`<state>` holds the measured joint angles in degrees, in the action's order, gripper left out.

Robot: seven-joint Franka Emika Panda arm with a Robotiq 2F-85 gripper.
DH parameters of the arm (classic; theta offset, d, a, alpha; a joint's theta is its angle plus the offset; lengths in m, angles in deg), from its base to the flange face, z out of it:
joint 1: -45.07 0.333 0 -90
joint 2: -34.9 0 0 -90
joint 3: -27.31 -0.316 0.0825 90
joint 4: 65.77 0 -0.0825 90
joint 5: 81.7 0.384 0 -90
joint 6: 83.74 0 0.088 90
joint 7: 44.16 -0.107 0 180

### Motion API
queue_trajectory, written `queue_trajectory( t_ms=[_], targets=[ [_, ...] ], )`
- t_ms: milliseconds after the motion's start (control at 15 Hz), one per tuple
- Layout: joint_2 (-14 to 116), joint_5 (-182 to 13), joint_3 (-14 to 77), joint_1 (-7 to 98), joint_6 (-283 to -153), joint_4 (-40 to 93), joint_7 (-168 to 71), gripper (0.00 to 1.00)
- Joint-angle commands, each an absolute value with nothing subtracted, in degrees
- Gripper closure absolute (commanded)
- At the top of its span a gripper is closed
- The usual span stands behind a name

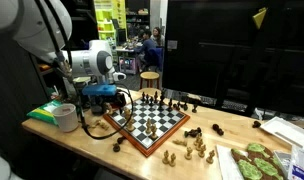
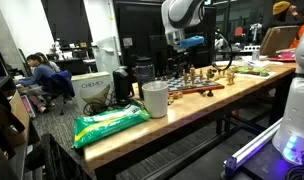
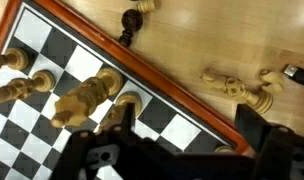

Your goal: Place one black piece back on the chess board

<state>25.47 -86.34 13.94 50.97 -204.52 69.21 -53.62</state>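
Two fingers (image 3: 257, 135) spread wide above chess board (image 3: 162, 86) frame, gripping nothing.

I log a white cup (image 1: 66, 117) near one end of the wooden table (image 1: 92, 150), a green bag (image 2: 110, 124) just beside it, and a green-patterned tray (image 1: 254, 160) at the opposite end.
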Motion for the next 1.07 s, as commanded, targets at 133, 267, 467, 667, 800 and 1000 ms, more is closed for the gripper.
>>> queue_trajectory(
  t_ms=[133,267,467,667,800,1000],
  targets=[
    [25.53,-86.54,14.98,52.05,-204.41,69.07,-53.77,0.00],
    [25.53,-86.54,14.98,52.05,-204.41,69.07,-53.77,0.00],
    [25.53,-86.54,14.98,52.05,-204.41,69.06,-53.77,0.00],
    [25.12,-86.75,14.86,52.29,-204.09,68.73,-53.88,0.00],
    [24.73,-86.00,14.70,52.73,-202.98,68.00,-53.65,0.00],
    [23.74,-86.54,14.37,53.22,-200.67,66.36,-55.00,0.00]
  ],
)
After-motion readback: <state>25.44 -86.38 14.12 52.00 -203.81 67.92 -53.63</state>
